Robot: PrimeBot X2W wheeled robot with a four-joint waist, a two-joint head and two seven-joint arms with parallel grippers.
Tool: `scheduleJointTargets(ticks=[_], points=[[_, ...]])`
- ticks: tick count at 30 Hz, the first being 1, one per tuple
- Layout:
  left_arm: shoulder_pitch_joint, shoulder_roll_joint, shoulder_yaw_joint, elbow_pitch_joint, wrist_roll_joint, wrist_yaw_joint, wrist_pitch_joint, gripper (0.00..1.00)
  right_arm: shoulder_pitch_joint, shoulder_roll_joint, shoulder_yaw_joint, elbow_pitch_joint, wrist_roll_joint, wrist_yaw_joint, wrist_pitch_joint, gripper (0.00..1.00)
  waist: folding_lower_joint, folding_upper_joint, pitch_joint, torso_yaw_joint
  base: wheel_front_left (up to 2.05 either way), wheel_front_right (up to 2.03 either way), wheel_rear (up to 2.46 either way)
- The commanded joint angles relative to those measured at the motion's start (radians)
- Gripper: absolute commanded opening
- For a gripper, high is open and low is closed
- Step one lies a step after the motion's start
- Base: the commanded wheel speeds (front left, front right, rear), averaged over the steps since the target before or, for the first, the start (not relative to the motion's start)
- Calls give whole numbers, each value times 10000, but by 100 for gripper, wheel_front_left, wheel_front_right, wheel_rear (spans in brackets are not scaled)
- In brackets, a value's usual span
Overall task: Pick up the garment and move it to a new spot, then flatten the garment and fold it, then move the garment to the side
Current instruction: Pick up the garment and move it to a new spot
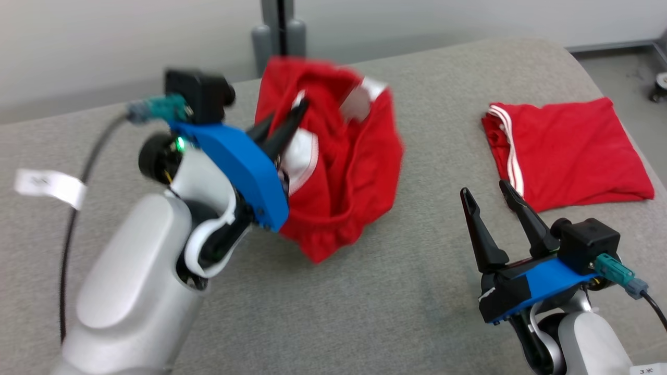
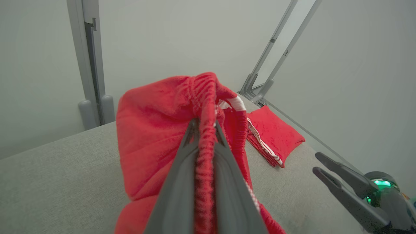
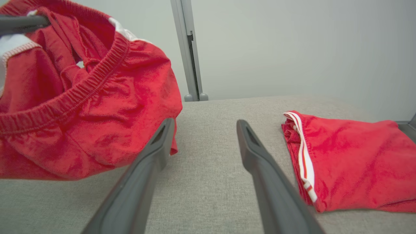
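1. Red and crumpled, the soft fabric garment with white trim and a ribbed elastic waistband [image 1: 344, 172] hangs lifted over the far left-centre of the grey cloth-covered table [image 1: 365, 302]. We cannot tell whether its lowest fold touches the surface.
2. Our left gripper [image 1: 286, 117] is clamped on that waistband. In the left wrist view we see the gathered elastic pinched between its two dark fingers.
3. Our right gripper [image 1: 484, 188] sits at the near right above the table, fingers spread with nothing between them, apart from both pieces of clothing.
4. We see a second red garment with white side stripes [image 1: 568, 151] lying folded flat at the far right, well apart from the held one.
5. We see a white paper label [image 1: 49, 187] on the cable of our left arm, and a grey upright post [image 1: 281, 31] beyond the far edge.
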Motion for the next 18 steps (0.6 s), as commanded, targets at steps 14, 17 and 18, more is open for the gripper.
scheduleJointTargets(ticks=[14, 17, 18], points=[[376, -719, -1340, 4204, 1191, -230, -1336, 100, 13, 75, -479, 60, -119, 6, 92, 100, -1, 0, -101, 75, 0, 0, 0], [400, -787, -1101, 4108, 1113, -111, -1832, 100, 104, 74, -572, 6, -197, 6, 149, 100, -1, 0, -329, 344, 0, 0, 0], [470, -727, -1055, 4005, 1163, -37, -1970, 100, 151, 74, -598, -32, -214, 6, 181, 100, -1, 0, -398, 440, 0, 0, 0]])
